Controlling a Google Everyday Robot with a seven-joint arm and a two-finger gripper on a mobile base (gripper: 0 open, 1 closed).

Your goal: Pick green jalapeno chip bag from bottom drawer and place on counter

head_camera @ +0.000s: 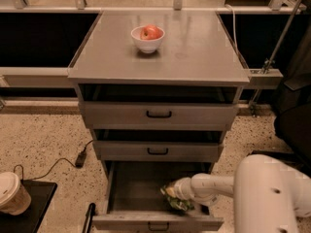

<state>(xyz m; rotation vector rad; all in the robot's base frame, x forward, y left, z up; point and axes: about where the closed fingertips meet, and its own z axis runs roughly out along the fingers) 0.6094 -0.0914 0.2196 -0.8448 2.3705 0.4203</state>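
In the camera view, the bottom drawer (127, 222) of the grey cabinet stands pulled out, while the two shallower drawers above it, the middle drawer (194, 151) and the top drawer (204, 114), are closed or nearly so. The robot's white arm (216, 184) comes in from the lower right and goes down into the open drawer. The gripper (169, 193) is rising from it with the green jalapeno chip bag (180, 204), which hangs crumpled off the drawer floor towards the front right, just behind the drawer front. The gripper has closed on the bag.

The counter (199, 50) carries only a white bowl (147, 44) holding an apple (151, 32), set towards the back left (leaving plenty of bare surface on the right).

By my reading the step in hand is the pick itself, with the bag not yet lifted out. The gripper already has its grasp on the slippery foil. Next comes the rest of the straight lift clear of the drawer front and the overhanging upper drawers, then a swing up to the counter.
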